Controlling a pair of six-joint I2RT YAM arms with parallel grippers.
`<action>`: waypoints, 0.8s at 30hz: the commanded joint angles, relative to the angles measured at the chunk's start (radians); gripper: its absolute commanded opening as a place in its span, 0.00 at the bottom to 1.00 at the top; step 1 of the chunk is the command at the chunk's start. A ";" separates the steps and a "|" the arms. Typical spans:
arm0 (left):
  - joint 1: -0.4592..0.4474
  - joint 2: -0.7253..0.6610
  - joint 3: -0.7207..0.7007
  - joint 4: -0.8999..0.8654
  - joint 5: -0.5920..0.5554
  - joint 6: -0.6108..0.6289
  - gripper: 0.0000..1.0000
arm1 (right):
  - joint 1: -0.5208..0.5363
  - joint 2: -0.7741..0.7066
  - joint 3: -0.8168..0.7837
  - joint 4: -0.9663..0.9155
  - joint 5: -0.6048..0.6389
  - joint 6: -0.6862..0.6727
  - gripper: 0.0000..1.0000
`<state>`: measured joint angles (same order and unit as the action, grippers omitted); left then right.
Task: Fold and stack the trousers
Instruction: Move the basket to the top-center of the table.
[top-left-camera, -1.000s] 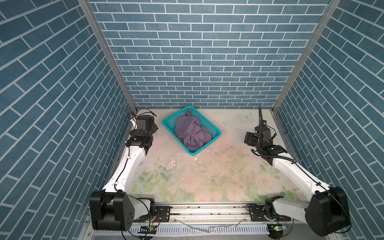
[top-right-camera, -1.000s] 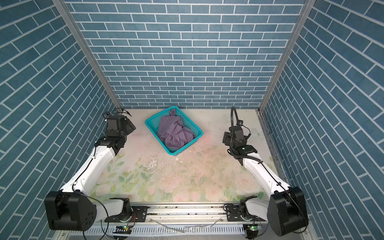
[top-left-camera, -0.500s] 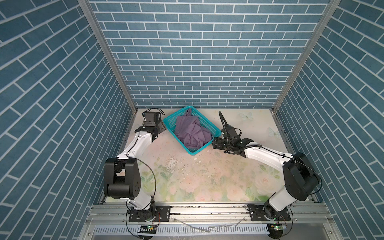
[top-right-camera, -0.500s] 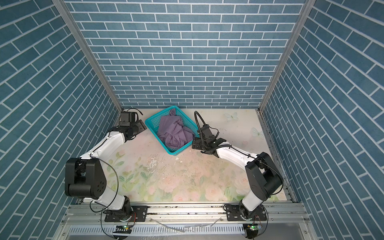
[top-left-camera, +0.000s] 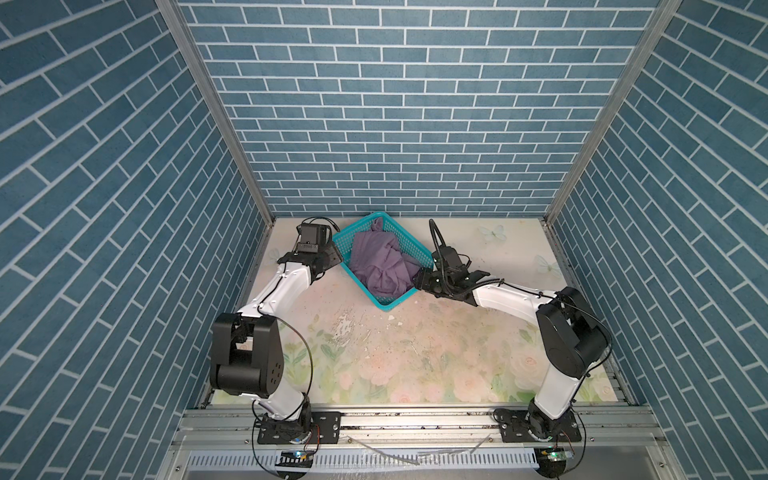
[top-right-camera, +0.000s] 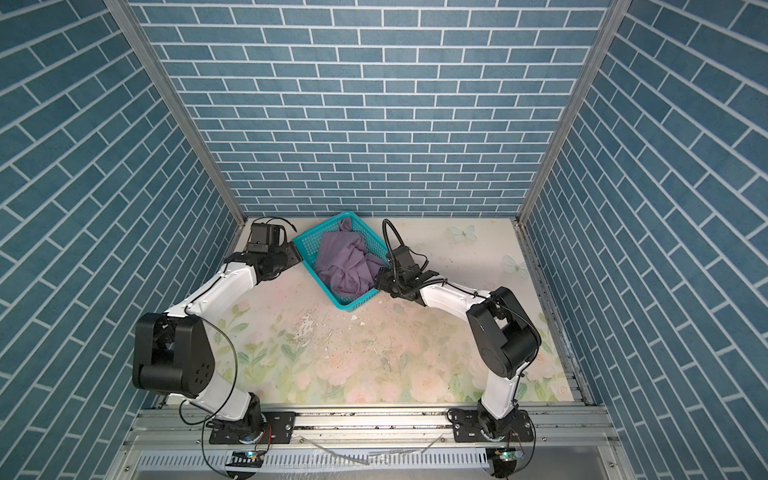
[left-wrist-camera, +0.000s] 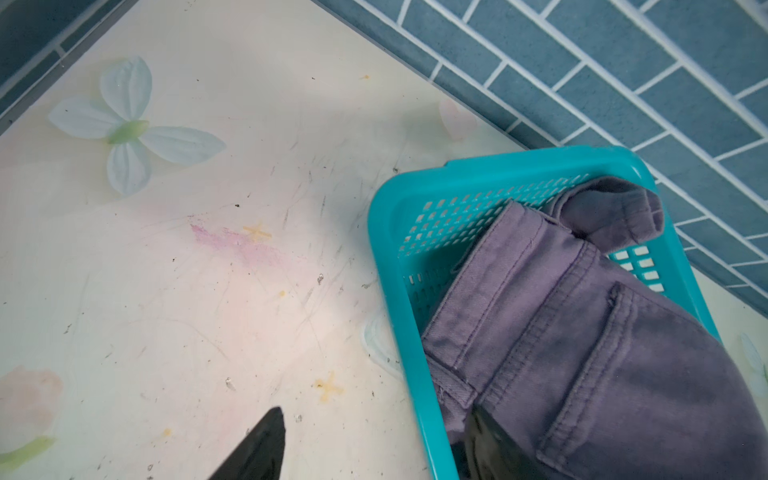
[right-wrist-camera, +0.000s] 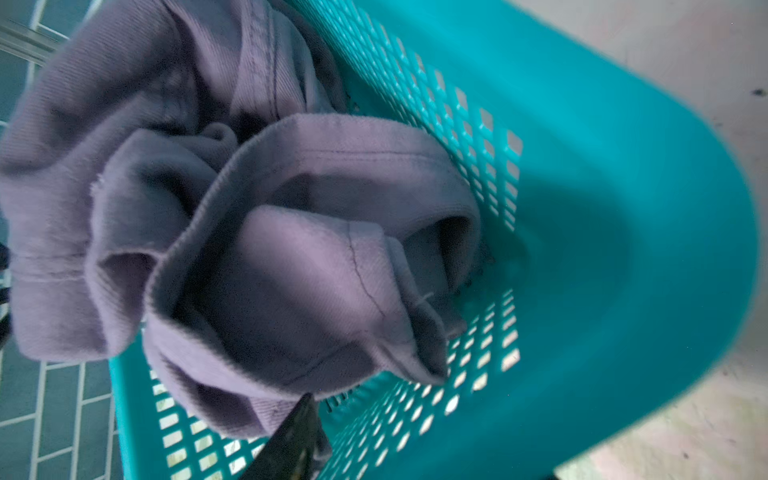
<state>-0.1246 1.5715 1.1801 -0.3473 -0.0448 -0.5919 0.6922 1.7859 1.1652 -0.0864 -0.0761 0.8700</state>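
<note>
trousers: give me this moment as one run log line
phase: pre-grasp | trousers: crumpled in teal basket, unfolded | left pincer: open, straddling basket wall | right pincer: at basket rim by cloth, opening unclear

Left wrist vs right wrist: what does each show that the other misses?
Left wrist only: the table's butterfly print, a slit pocket on the trousers, and the left fingers straddling the basket rim. Right wrist only: a hemmed leg opening and one right finger at the cloth's edge. Both: purple trousers bunched in the teal basket, blue brick wall.
</note>
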 joint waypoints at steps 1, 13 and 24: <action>-0.009 -0.085 0.017 -0.056 -0.027 0.024 0.72 | -0.018 -0.001 0.112 -0.223 0.094 0.004 0.49; -0.009 -0.131 0.010 -0.054 -0.060 0.006 0.77 | -0.356 -0.100 0.211 -0.640 0.153 -0.231 0.17; -0.115 0.038 0.080 0.004 0.024 0.042 0.81 | -0.514 -0.052 0.333 -0.709 0.146 -0.342 0.50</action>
<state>-0.1925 1.5768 1.2072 -0.3611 -0.0422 -0.5850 0.1978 1.7298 1.4502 -0.7460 0.0200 0.5938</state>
